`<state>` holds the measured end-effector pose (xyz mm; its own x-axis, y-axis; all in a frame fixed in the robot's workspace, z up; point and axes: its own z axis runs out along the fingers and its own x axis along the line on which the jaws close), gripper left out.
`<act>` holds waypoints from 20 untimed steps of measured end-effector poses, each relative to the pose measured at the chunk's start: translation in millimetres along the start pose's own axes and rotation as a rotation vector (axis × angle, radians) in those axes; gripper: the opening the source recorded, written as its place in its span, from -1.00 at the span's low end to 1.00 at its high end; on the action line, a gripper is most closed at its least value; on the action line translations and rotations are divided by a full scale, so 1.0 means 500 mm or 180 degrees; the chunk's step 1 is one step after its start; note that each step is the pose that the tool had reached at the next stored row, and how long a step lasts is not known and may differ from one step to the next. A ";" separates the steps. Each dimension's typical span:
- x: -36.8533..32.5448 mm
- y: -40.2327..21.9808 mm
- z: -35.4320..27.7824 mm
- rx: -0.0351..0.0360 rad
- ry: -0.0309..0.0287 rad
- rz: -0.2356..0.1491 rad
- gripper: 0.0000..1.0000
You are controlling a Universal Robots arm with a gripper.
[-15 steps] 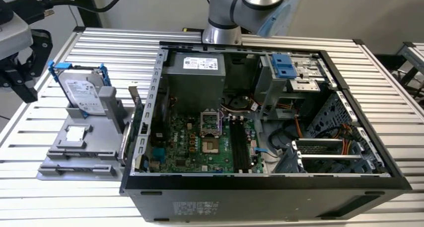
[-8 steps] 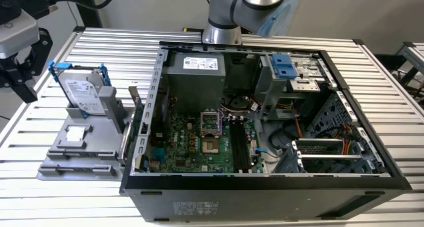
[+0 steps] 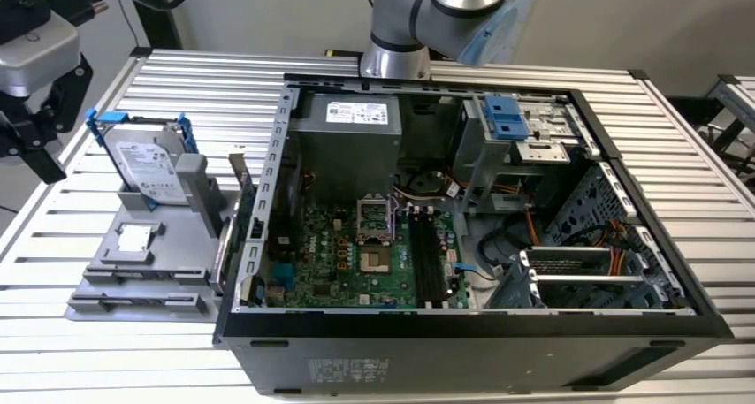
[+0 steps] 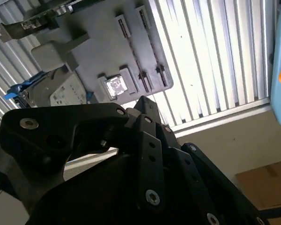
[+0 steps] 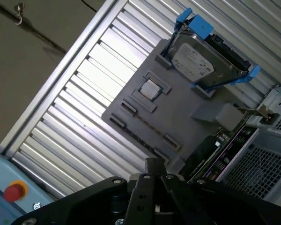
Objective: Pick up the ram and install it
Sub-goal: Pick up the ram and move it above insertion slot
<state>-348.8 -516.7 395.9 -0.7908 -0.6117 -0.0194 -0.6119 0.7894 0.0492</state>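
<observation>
clearly the pick is not yet made; the gripper (image 3: 39, 143) hangs over the slatted table (image 3: 177, 77) at the exterior view's left, beside the grey holder plate (image 3: 177, 245) and well apart from the open computer case (image 3: 472, 320); i see nothing in it, and whether it stands wide or narrow i cannot tell; the ram (image 5: 147, 124), as i judge it, is the thin dark line that runs along the plate between small clips, near the square chip (image 5: 150, 89); i am not sure of this; on the same plate a hard drive (image 3: 148, 161) with blue rails leans upright; for a good pick, i think, the gripper should come straight from above, close across the thin side of the stick, and be centred along its length so that the stick does not tip; it should stay away from the drive and from the card (image 5: 215, 150) at the plate's edge, next to the case; the black slot rails (image 3: 427, 258) seem to hold no stick.
</observation>
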 end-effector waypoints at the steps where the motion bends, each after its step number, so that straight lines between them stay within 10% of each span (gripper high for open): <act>1: 0.000 0.000 0.000 -0.0001 0.0002 -0.0037 -1.00; 20: 0.000 0.000 0.000 -0.0020 0.0049 -0.1007 -1.00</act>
<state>-348.8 -516.7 395.8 -0.5610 -0.8276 -0.0195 -0.8273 0.5596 0.0491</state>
